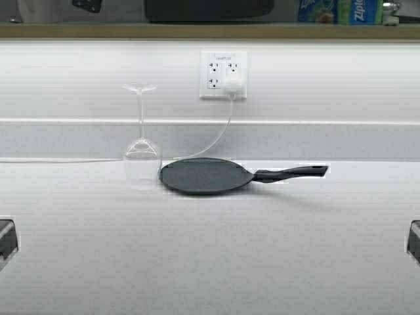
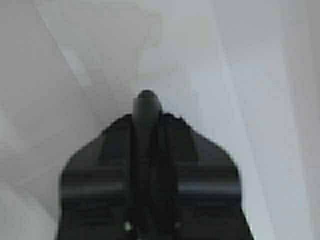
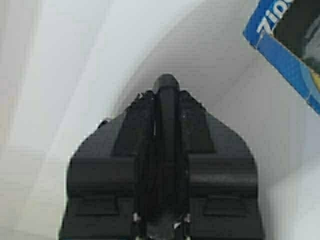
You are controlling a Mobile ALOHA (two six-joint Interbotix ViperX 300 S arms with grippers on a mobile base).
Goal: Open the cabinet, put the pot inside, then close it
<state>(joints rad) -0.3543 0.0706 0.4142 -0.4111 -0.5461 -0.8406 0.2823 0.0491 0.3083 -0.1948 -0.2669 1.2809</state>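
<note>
Both tools have their fingers closed on something dark: the left tool (image 2: 146, 100) faces blank pale surfaces, the right tool (image 3: 166, 82) points near a blue printed cardboard box (image 3: 287, 45). On the white bench (image 1: 210, 262) a flat black long-handled frying pan (image 1: 207, 176) lies just beside an upturned clear wine glass (image 1: 142, 154); a white cable (image 1: 216, 141) runs from the wall outlet (image 1: 224, 75). Along the top edge, the pale tan wood cabinet shelf (image 1: 131, 30) carries the round black pot (image 1: 209, 9)

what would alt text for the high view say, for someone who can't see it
A flat black long-handled frying pan lies on a white counter, with an upside-down clear wine glass just to its left. Behind them, a white charger is plugged into a white wall outlet. Blue boxes sit on a tan shelf above.
</note>
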